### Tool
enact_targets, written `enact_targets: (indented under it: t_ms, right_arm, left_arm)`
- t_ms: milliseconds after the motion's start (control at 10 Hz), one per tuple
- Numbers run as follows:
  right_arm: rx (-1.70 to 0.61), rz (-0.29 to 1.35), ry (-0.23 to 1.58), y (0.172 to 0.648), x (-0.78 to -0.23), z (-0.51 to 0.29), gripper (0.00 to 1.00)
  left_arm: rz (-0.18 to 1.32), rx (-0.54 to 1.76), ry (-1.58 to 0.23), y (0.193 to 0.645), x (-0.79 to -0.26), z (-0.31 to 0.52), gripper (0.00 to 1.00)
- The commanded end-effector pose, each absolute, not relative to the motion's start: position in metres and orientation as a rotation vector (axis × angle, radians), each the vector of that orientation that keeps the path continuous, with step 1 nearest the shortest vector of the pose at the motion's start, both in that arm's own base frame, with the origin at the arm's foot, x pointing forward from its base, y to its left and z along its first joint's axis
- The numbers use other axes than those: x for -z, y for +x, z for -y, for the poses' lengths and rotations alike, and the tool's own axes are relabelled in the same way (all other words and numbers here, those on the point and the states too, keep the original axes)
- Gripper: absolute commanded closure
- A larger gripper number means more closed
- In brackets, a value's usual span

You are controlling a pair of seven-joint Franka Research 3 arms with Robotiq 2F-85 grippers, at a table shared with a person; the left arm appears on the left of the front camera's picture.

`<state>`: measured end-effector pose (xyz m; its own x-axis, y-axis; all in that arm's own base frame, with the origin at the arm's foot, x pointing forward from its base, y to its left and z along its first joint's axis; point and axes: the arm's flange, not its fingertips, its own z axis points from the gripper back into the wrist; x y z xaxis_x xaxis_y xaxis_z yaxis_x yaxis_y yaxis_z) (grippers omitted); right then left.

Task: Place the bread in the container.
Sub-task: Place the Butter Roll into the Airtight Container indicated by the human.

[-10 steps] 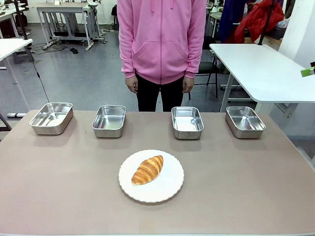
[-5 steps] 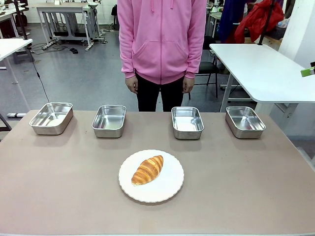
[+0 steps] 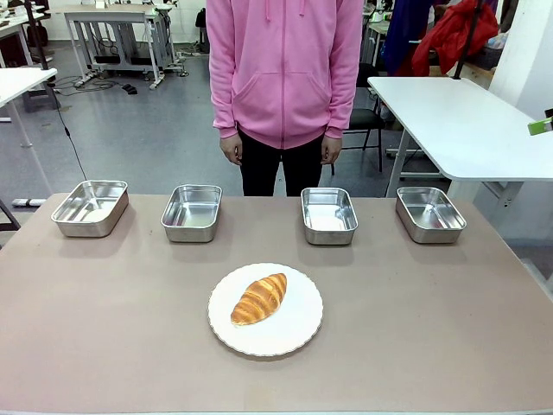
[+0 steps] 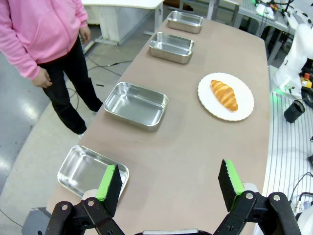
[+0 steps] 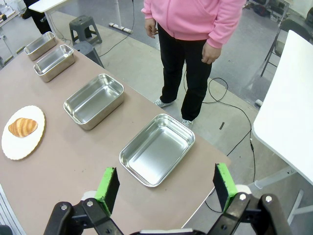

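Note:
The golden-brown bread (image 3: 259, 298) lies on a round white plate (image 3: 294, 333) at the table's middle front. Along the far edge stands a row of several look-alike steel containers (image 3: 192, 212); nothing in the frames marks one out. All are empty. My left gripper (image 4: 169, 165) hangs open high over the table's left end, above the leftmost container (image 4: 93, 169), with the bread (image 4: 224, 95) far off. Over the right end, my right gripper (image 5: 166, 168) is open above the rightmost container (image 5: 157, 149), and the bread (image 5: 23, 127) lies far to its left.
A person in a pink hoodie (image 3: 283, 69) stands behind the table's far edge, hands hanging at the sides. A white side table (image 3: 458, 121) stands at the back right. The brown tabletop (image 3: 432, 320) is bare around the plate.

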<state>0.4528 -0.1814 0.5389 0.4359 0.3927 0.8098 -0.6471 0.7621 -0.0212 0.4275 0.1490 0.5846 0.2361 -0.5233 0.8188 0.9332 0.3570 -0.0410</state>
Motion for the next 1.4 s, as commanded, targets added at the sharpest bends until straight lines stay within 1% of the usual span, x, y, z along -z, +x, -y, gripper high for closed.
enact_targets:
  t_ms: [0, 1300]
  right_arm:
    - [-0.657, 0.936, 0.325, 0.4552, -0.5401, 0.1809, 0.0]
    - [-0.657, 0.936, 0.325, 0.4552, -0.5401, 0.1809, 0.0]
  left_arm:
    - [0.819, 1.099, -0.611, 0.4259, -0.5854, -0.1496, 0.0]
    - [0.819, 1.099, -0.611, 0.4259, -0.5854, -0.1496, 0.0]
